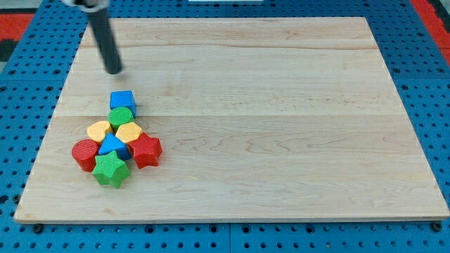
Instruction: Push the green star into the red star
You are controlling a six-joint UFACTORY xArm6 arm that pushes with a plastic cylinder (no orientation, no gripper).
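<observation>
A pale wooden board [281, 105] lies on a blue perforated table [21, 140], with a patch of red at the far corners of the view. The arm has no pincer to open or shut — only a dark rod, and my tip [114, 71] is moving over the board at the far left, well apart from the blocks and beyond them. All the blocks sit huddled in one cluster at the near left: a blue cube [122, 100] farthest, a green block [121, 117] touching it, then two yellow blocks [99, 130] [129, 131] side by side, a blue block [113, 146] between a red cylinder-like block [85, 154] on the left and the red star [146, 150] on the right. The green star [111, 169] is nearest the board's near edge, just beside the red star — whether they touch I cannot tell. No containers are in view. The board's whole right half lies bare
</observation>
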